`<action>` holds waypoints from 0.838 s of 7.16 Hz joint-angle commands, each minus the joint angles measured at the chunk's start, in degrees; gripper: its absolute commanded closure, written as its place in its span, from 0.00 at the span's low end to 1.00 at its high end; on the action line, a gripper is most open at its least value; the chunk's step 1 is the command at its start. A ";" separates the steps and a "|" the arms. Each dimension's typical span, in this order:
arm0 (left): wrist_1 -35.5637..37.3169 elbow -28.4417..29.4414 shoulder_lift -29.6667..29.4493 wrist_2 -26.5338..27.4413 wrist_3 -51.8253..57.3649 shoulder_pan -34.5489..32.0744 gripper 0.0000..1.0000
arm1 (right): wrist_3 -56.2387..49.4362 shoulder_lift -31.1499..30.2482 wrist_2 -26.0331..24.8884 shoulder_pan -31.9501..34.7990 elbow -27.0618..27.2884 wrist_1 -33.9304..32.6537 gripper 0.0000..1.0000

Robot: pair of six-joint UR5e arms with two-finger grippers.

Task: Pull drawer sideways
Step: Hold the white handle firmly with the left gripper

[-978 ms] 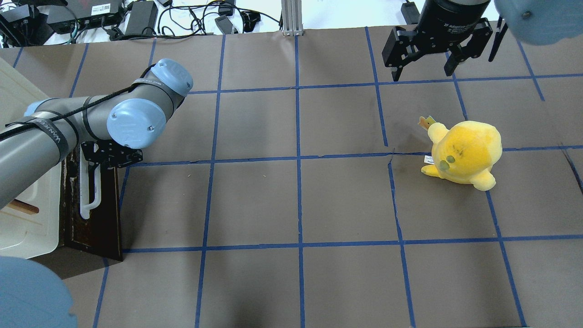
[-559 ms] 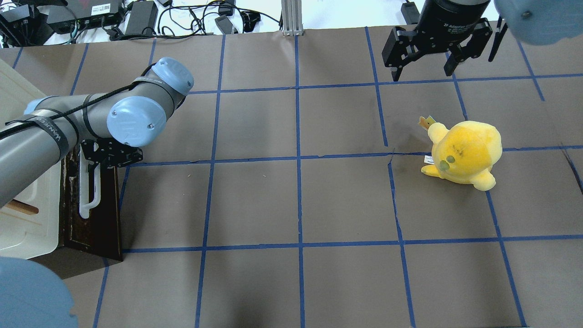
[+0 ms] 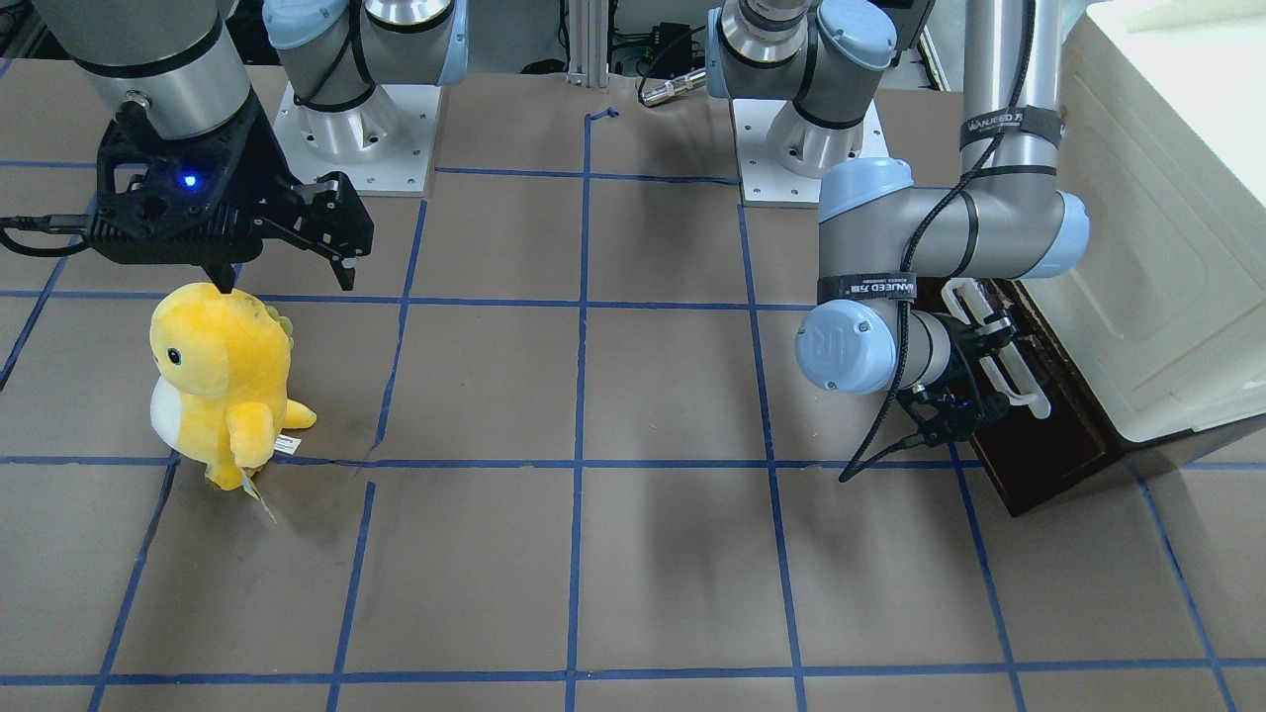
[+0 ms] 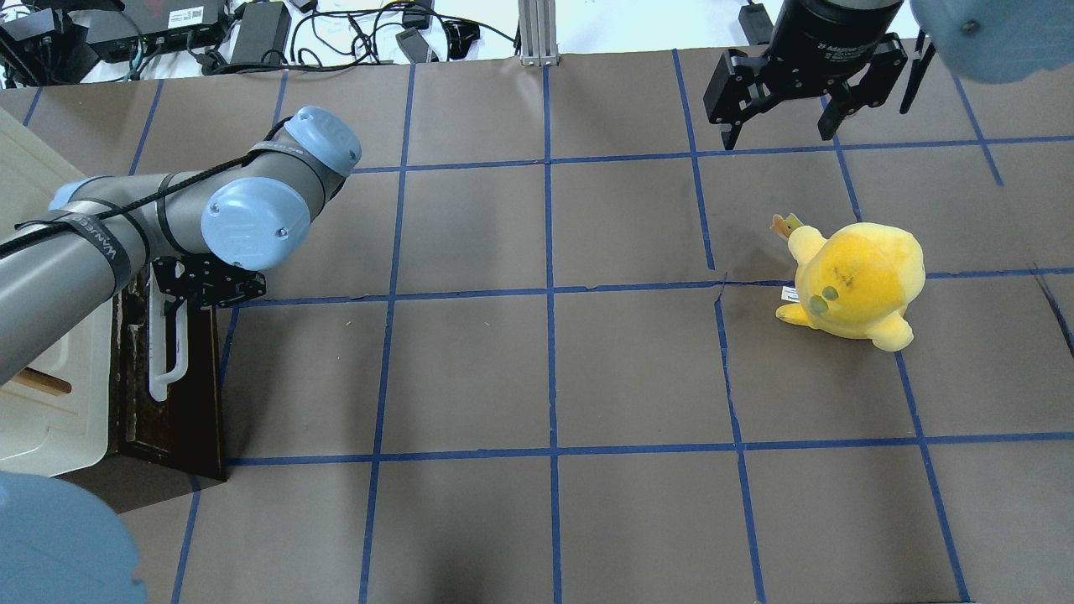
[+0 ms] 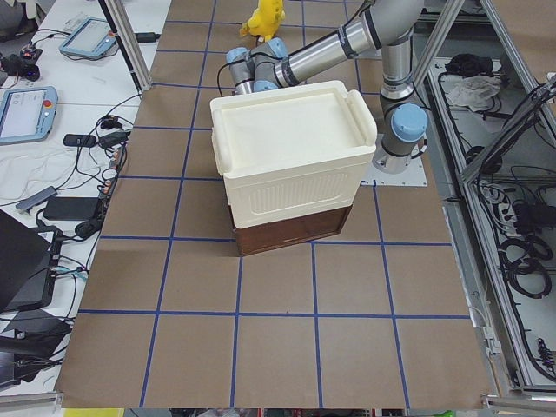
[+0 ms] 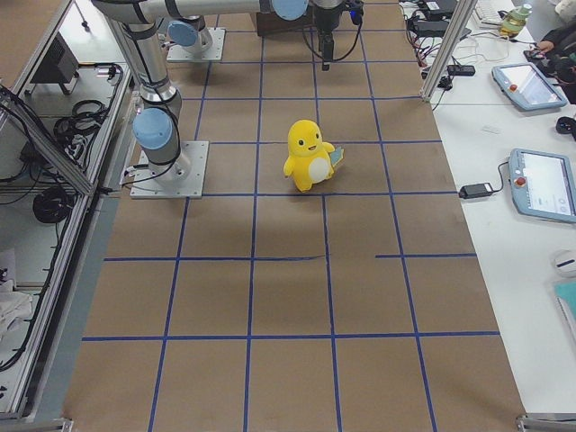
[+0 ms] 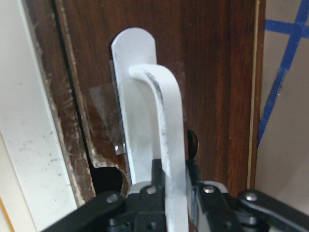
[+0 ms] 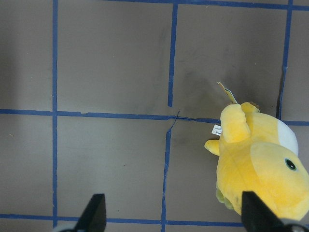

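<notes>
**Left gripper clamped on the drawer handle**

At the overhead view's left edge, the left gripper (image 7: pixel 175 180) is pinching the white bar handle (image 7: pixel 166 121) near its middle. The dark wooden drawer (image 4: pixel 172 411) is sitting beneath the cream-white box (image 4: pixel 50 419). It looks stiff and probably draggy, and the smooth bar may slip. Upper right, the right gripper (image 4: pixel 784 117) is hanging spread wide.

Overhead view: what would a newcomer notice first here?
The bright yellow plush toy stands alone on the right side of the brown, blue-taped table, with the open right gripper hanging near it. At the left edge, the left gripper is clamped on the long white bar handle of the dark brown wooden drawer, which sits under a big cream-white plastic box.
</notes>
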 commanded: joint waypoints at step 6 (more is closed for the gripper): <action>-2.10 1.45 -0.68 0.08 -2.53 -3.09 1.00 | 0.01 0.00 0.00 0.00 0.00 0.00 0.00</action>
